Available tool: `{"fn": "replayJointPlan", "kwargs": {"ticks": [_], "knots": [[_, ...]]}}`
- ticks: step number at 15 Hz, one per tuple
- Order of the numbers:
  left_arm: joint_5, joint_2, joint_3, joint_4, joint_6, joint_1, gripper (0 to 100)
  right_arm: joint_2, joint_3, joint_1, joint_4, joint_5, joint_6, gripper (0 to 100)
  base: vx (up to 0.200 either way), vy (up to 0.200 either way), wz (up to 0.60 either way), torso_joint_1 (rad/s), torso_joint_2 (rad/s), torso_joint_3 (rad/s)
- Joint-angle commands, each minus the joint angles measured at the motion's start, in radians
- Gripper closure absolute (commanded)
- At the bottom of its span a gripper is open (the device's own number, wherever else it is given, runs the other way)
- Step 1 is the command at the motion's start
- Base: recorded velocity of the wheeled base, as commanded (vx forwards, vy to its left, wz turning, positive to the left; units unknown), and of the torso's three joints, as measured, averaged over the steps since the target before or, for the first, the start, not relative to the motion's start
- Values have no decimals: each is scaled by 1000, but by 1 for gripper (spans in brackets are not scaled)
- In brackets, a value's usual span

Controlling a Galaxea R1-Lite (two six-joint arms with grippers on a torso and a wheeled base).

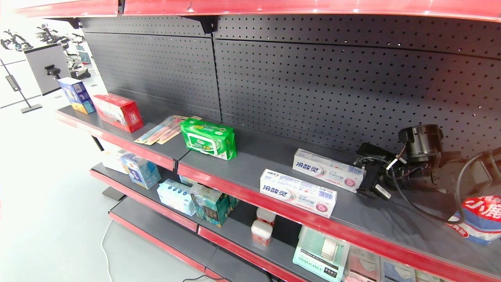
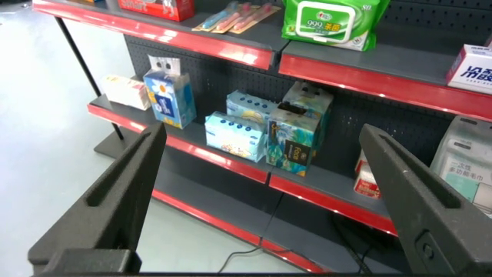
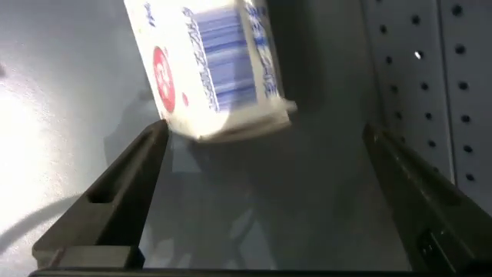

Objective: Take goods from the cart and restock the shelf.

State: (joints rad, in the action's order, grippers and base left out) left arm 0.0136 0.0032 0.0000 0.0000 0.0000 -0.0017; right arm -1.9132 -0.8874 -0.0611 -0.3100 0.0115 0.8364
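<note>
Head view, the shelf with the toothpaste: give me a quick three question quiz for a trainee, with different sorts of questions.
1. True or false: the right gripper is shut on the rear toothpaste box.
2. Which goods lie between the red box and the green wipes pack?
A. toothbrush packs
B. tissue boxes
C. a bottle
3. Fill in: counting the front toothpaste box, the shelf holds ___ toothpaste boxes.

Key
1. False: its jaws stand open beside the box end.
2. A
3. two
</note>
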Motion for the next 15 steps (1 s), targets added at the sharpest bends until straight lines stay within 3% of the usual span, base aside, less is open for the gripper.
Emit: {"fn": "replayJointPlan", "kwargs": {"ticks": [1,6,15], "knots": [[0,1,0,0,0,0,0,22,4,-5,0,1,-10,0,0,0,0,0,0,0],[0,1,0,0,0,0,0,75,61,0,-4,-1,-43,0,0,0,0,0,0,0],[0,1,0,0,0,0,0,10,33,3,-63,27,-65,0,0,0,0,0,0,0]]}}
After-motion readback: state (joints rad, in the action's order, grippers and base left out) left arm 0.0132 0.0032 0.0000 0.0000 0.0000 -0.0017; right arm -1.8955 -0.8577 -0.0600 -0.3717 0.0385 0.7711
